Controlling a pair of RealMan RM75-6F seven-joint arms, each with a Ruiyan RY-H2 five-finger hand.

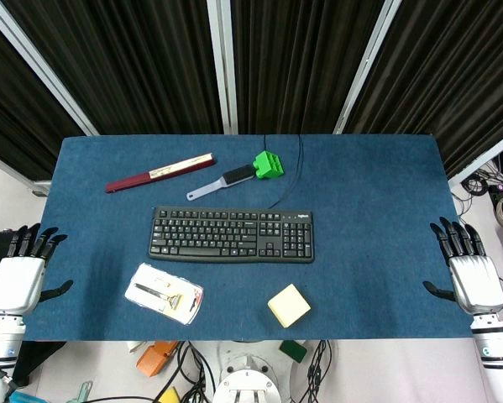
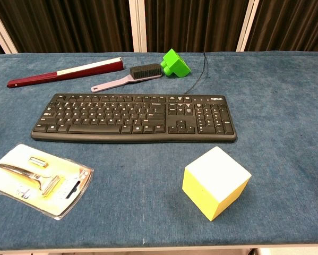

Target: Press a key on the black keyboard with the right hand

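Observation:
The black keyboard [image 1: 232, 235] lies flat in the middle of the blue table [image 1: 377, 193], its cable running to the far edge; the chest view shows the keyboard [image 2: 134, 117] across the centre. My right hand [image 1: 468, 264] hovers at the table's right edge, fingers spread and holding nothing, well right of the keyboard. At the left edge my left hand [image 1: 23, 269] is likewise open and apart from everything. Neither hand appears in the chest view.
A yellow cube [image 1: 289, 305] [image 2: 215, 181] sits in front of the keyboard's right end. A packaged razor [image 1: 164, 293] [image 2: 39, 179] lies front left. Behind the keyboard are a red folded fan [image 1: 159, 172], a brush [image 1: 221, 181] and a green block [image 1: 269, 164].

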